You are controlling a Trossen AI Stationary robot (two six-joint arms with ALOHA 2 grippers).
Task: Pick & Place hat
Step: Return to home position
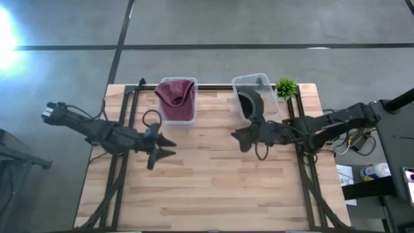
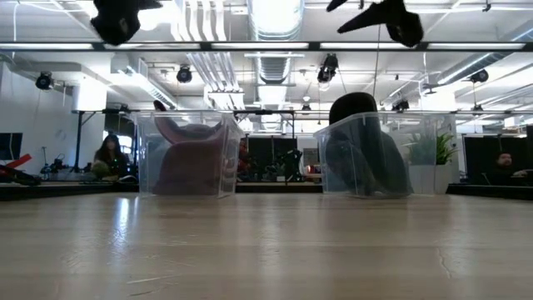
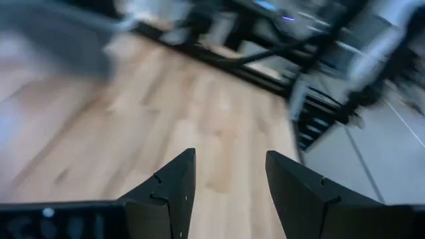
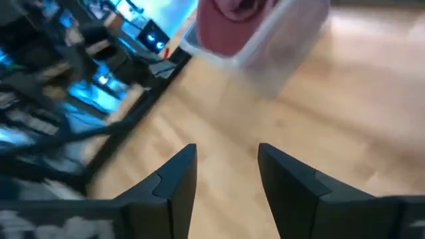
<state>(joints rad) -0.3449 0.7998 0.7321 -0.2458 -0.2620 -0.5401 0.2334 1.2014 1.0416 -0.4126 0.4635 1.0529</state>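
Observation:
A maroon hat lies in the left clear bin at the table's far side; in the low view the maroon hat fills that bin. A black hat sits in the right clear bin, its crown sticking above the rim in the low view. My left gripper hovers open above the table's left half, near side of the maroon bin. My right gripper hovers open just on the near side of the black hat's bin. Both hold nothing.
A small green potted plant stands at the far right corner beside the black hat's bin. Bare wood spreads over the table's near half. Black frame rails run along both table sides. People sit in the room behind.

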